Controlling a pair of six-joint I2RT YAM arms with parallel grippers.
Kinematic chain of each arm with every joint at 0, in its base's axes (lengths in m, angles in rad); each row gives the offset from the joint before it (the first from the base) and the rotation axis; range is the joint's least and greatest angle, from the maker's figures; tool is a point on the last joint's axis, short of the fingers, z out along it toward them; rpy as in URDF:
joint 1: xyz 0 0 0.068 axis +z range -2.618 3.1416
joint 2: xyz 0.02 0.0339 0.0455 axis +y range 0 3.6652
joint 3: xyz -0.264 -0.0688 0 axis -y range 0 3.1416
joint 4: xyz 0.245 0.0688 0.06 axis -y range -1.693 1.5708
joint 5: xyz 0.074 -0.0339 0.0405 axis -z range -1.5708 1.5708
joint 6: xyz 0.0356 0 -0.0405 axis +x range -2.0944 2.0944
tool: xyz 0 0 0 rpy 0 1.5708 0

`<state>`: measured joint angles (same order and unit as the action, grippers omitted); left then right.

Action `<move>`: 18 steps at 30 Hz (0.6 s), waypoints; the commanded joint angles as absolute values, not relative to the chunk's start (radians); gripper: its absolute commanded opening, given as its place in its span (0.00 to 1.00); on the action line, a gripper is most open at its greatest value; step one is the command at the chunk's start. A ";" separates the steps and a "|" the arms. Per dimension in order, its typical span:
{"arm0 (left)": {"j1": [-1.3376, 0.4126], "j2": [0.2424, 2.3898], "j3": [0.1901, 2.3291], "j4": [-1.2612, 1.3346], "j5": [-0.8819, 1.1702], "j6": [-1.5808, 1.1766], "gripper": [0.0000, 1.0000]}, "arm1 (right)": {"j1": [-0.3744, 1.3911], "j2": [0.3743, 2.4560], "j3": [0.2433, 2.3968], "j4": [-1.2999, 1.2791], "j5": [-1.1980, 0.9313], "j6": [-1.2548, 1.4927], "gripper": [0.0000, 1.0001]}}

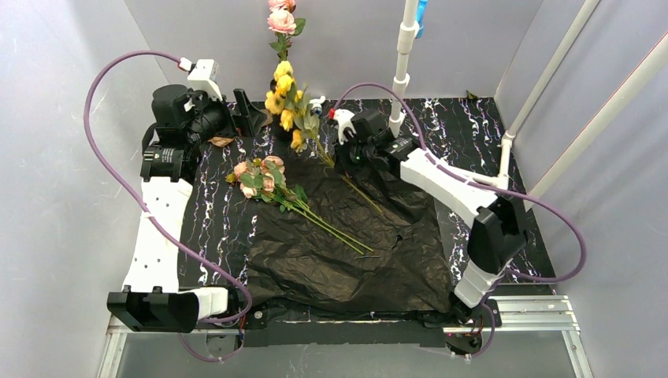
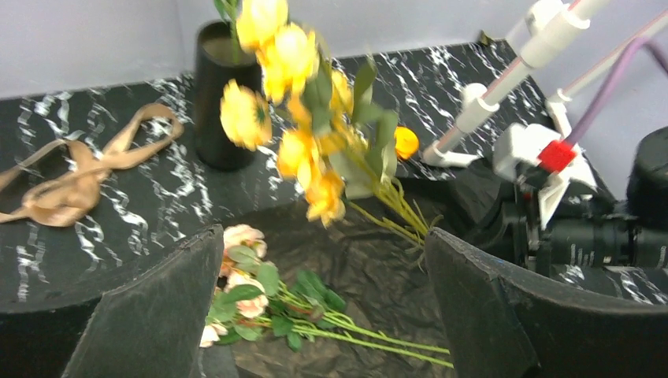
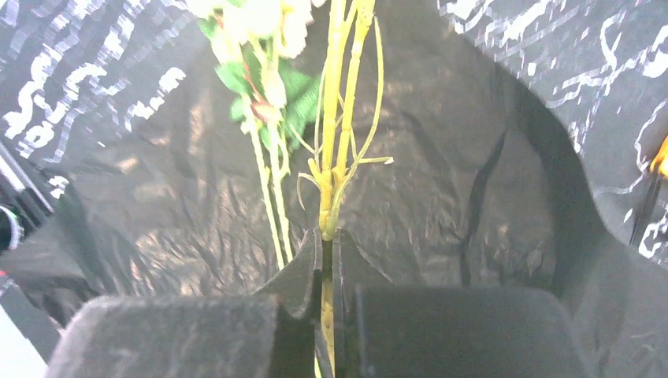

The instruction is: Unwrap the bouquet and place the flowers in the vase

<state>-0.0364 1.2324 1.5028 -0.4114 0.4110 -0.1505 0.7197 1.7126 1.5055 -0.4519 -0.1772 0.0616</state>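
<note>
The yellow flowers [image 1: 282,79], upper centre of the top view beside the vase [image 2: 220,102], are gripped low on their thin stems by the closed right claw [image 3: 327,260]. They are judged light, springy and top-heavy, so a low hold is best. The left claw [image 2: 321,236] is spread wide and empty.

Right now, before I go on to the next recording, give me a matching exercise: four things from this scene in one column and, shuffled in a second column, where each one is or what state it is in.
Column one:
1. yellow flowers
2. pink flowers
3. ribbon
4. left tool

Column two:
A. lying on the bare marbled table, off the paper
B. open, holding nothing
C. stems pinched in the shut right tool
D. lying flat, stems on the spread black paper

Pairs: 1-C, 2-D, 3-A, 4-B.
</note>
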 commanded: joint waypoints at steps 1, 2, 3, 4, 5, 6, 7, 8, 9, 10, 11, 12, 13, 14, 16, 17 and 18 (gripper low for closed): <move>-0.036 1.255 1.536 -0.466 0.560 -0.205 0.96 | 0.718 1.608 1.482 -0.227 -0.259 0.127 0.01; -0.037 1.266 1.542 -0.468 0.598 -0.217 0.96 | 0.718 1.592 1.475 -0.195 -0.283 0.141 0.01; -0.037 1.276 1.548 -0.465 0.635 -0.231 0.95 | 0.719 1.577 1.468 -0.167 -0.301 0.154 0.01; -0.037 1.286 1.550 -0.457 0.676 -0.253 0.94 | 0.718 1.567 1.465 -0.145 -0.314 0.168 0.01; -0.037 1.296 1.550 -0.445 0.715 -0.275 0.93 | 0.717 1.559 1.462 -0.121 -0.330 0.184 0.01; -0.038 1.304 1.551 -0.428 0.747 -0.302 0.92 | 0.718 1.553 1.462 -0.102 -0.346 0.196 0.01; -0.038 1.313 1.548 -0.407 0.773 -0.347 0.90 | 0.719 1.549 1.463 -0.088 -0.362 0.203 0.01; -0.037 1.319 1.541 -0.381 0.794 -0.383 0.89 | 0.720 1.545 1.460 -0.065 -0.377 0.212 0.01; -0.039 1.326 1.533 -0.351 0.813 -0.417 0.88 | 0.722 1.541 1.458 -0.044 -0.386 0.222 0.01; -0.040 1.333 1.524 -0.326 0.819 -0.446 0.88 | 0.722 1.538 1.456 -0.023 -0.395 0.229 0.01; -0.044 1.339 1.521 -0.309 0.819 -0.463 0.87 | 0.723 1.534 1.456 -0.011 -0.408 0.234 0.01; -0.046 1.350 1.520 -0.297 0.821 -0.475 0.87 | 0.726 1.531 1.456 0.020 -0.417 0.237 0.01; -0.046 1.356 1.523 -0.283 0.821 -0.486 0.87 | 0.729 1.528 1.457 0.032 -0.422 0.240 0.01; -0.047 1.362 1.528 -0.270 0.825 -0.497 0.86 | 0.731 1.527 1.458 0.035 -0.428 0.241 0.01; -0.048 1.374 1.531 -0.231 0.845 -0.528 0.86 | 0.740 1.527 1.462 0.030 -0.431 0.239 0.01; -0.051 1.379 1.534 -0.215 0.855 -0.538 0.85 | 0.745 1.526 1.460 0.030 -0.432 0.238 0.01; -0.055 1.384 1.537 -0.199 0.865 -0.548 0.84 | 0.748 1.526 1.458 0.031 -0.436 0.236 0.01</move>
<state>-0.0437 1.3788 1.5139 -0.2981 0.7868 -0.4717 0.7288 1.5784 1.4620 -0.0639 -0.3977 0.2237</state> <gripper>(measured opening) 0.859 0.055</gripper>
